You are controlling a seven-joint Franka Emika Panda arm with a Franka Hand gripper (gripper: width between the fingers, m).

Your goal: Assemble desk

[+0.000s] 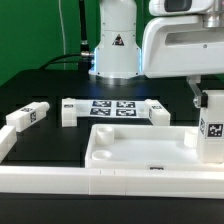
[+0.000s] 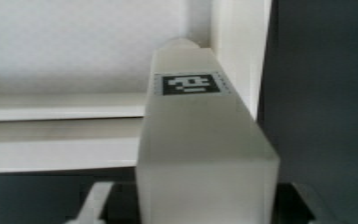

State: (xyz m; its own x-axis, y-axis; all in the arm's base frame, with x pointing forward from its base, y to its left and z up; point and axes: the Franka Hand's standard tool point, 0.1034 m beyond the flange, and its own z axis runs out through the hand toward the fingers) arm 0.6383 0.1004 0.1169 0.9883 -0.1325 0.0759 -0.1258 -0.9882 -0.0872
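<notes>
The white desk panel (image 1: 130, 150) lies flat with its raised rim up, in front of the marker board (image 1: 113, 108). My gripper (image 1: 205, 100) is shut on a white square leg (image 1: 212, 128), held upright at the panel's corner on the exterior view's right. In the wrist view the gripper (image 2: 202, 205) has that tagged leg (image 2: 202, 140) between its fingers (image 2: 101, 198), over the panel's rim (image 2: 51, 110). Whether the leg sits in the socket is hidden. Three loose legs lie behind: one (image 1: 27, 116) on the exterior view's left and two (image 1: 68, 112) (image 1: 160, 113) beside the marker board.
Long white rails (image 1: 100, 185) frame the black surface at the front and on the exterior view's left. The robot's base (image 1: 115, 45) stands at the back behind the marker board.
</notes>
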